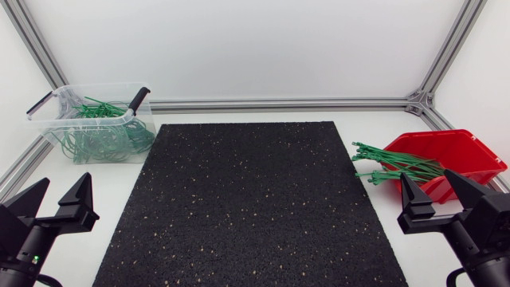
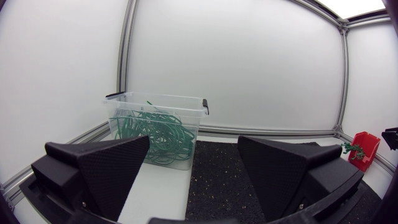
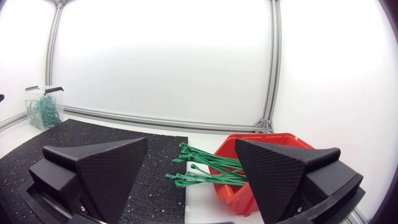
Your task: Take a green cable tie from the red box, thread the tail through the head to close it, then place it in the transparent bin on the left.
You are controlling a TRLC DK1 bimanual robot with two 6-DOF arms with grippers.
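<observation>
The red box (image 1: 456, 155) stands at the table's right side, with a bundle of green cable ties (image 1: 398, 166) sticking out over its left rim. In the right wrist view the red box (image 3: 264, 162) and its cable ties (image 3: 205, 168) lie just ahead of my right gripper (image 3: 189, 180), which is open and empty. The transparent bin (image 1: 96, 123) at the far left holds several closed green ties. My left gripper (image 1: 54, 199) rests open near the front left corner; in its wrist view the bin (image 2: 155, 130) stands ahead of the open gripper (image 2: 194, 177).
A black speckled mat (image 1: 251, 203) covers the middle of the white table. An aluminium frame rail (image 1: 279, 104) runs along the back. My right gripper (image 1: 434, 198) sits at the front right, beside the red box.
</observation>
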